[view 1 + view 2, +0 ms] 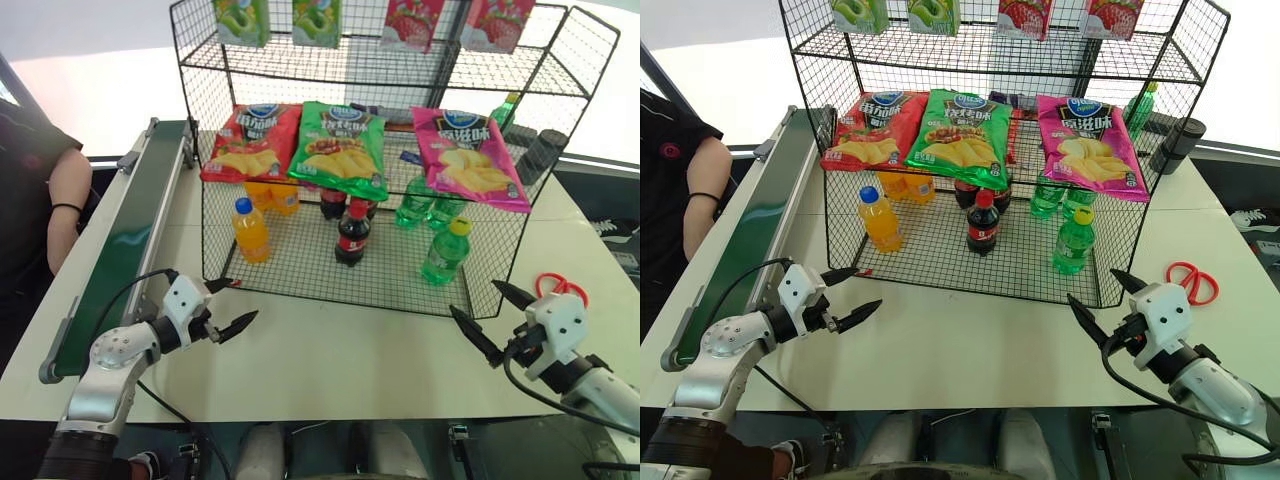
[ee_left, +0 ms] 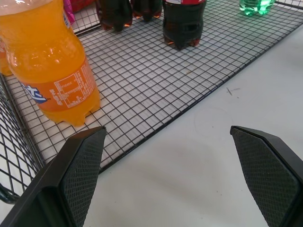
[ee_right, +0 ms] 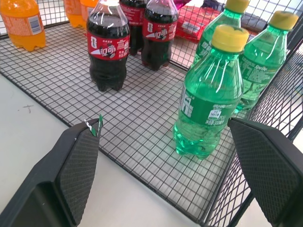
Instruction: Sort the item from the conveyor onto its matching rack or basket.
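Note:
The item, a clear-green bottle (image 1: 445, 252) with a yellow cap, stands upright in the right front of the rack's wire basket (image 1: 330, 293). It is close in the right wrist view, as the green bottle (image 3: 208, 94). My right gripper (image 1: 473, 296) hovers open over the table just outside the basket's front right corner, holding nothing. Off the basket's front left corner, my left gripper (image 1: 248, 298) is also open and holds nothing. The conveyor (image 1: 130, 240) runs along the table's left side with a bare belt.
The basket also holds an orange bottle (image 1: 250, 230), cola bottles (image 1: 351, 235) and more green bottles (image 1: 415, 200). Chip bags (image 1: 340, 150) lie on the tier above. Red scissors (image 1: 560, 288) lie on the table at right. A person (image 1: 40, 190) stands behind the conveyor.

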Motion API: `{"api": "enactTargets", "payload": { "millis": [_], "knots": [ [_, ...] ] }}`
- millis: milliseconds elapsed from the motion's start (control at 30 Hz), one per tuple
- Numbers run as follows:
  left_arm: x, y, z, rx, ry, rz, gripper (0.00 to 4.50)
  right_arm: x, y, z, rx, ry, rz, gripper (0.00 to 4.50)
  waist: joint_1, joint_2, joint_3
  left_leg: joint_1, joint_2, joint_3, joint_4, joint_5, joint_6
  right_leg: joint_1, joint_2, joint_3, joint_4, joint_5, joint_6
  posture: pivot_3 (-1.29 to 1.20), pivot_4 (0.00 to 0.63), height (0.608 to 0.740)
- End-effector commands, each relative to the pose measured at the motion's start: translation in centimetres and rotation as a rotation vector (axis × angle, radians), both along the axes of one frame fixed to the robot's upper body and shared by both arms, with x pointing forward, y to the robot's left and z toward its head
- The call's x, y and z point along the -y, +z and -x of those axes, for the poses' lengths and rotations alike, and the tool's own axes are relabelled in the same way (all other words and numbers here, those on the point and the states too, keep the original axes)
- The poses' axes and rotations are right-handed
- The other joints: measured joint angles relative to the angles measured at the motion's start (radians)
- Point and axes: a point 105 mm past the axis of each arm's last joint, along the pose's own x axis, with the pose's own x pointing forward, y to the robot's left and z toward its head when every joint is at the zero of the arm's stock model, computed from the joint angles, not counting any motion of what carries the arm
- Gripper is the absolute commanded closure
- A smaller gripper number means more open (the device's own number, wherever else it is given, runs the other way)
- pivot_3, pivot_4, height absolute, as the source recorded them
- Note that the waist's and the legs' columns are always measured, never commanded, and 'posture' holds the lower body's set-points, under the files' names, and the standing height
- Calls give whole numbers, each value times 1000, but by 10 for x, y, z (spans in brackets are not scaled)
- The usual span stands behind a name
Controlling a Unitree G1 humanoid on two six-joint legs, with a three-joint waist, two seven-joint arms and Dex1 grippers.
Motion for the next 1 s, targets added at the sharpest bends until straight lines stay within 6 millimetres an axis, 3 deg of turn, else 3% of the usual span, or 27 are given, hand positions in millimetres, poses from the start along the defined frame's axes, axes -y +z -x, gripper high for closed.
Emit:
{"api": "enactTargets", "payload": {
  "millis": [33, 1000],
  "knots": [
    [-2, 12, -1, 52, -15, -11, 0, -2, 10, 0, 35, 11, 17, 86, 0, 0, 0, 0, 0, 0, 0, 0, 0, 0, 0, 0, 0, 0, 0, 0, 150, 740],
    [-3, 7, -7, 74, 16, -30, 0, -5, 6, -4, 37, 18, 22, 86, 0, 0, 0, 0, 0, 0, 0, 0, 0, 0, 0, 0, 0, 0, 0, 0, 150, 740]
  ]
}}
